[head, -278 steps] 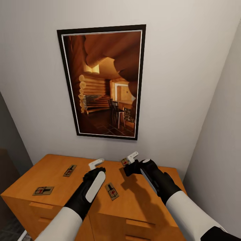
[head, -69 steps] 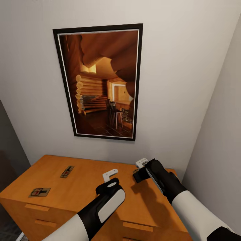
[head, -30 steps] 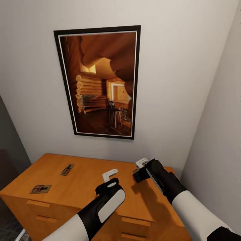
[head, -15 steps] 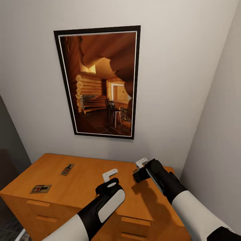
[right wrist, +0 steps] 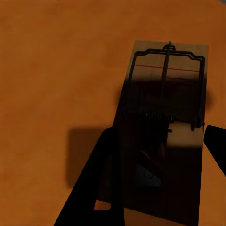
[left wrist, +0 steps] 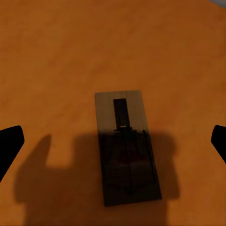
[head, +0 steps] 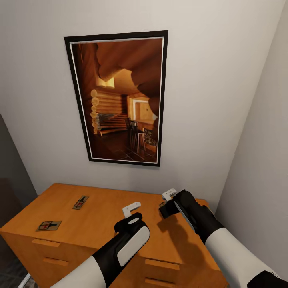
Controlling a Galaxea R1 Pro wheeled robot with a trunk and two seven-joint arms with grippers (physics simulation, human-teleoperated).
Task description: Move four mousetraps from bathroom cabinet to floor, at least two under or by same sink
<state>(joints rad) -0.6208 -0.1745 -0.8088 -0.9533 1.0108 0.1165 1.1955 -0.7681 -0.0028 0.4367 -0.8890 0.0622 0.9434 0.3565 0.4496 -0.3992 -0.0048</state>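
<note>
Here both grippers hang over the cabinet (head: 96,224) top. Left gripper (left wrist: 113,141), jaws wide, centres a mousetrap (left wrist: 127,148) below; it should drop straight and pinch the long edges. Right gripper (right wrist: 157,176) straddles another trap (right wrist: 165,94); grip unclear.

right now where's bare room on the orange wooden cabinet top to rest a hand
The widest bare stretch of the honey-orange wooden cabinet top lies between the two small flat brown mousetraps near its left end and the left gripper. It is crowded at the right end, where both grippers hover, the right gripper straddling a third mousetrap.
</note>
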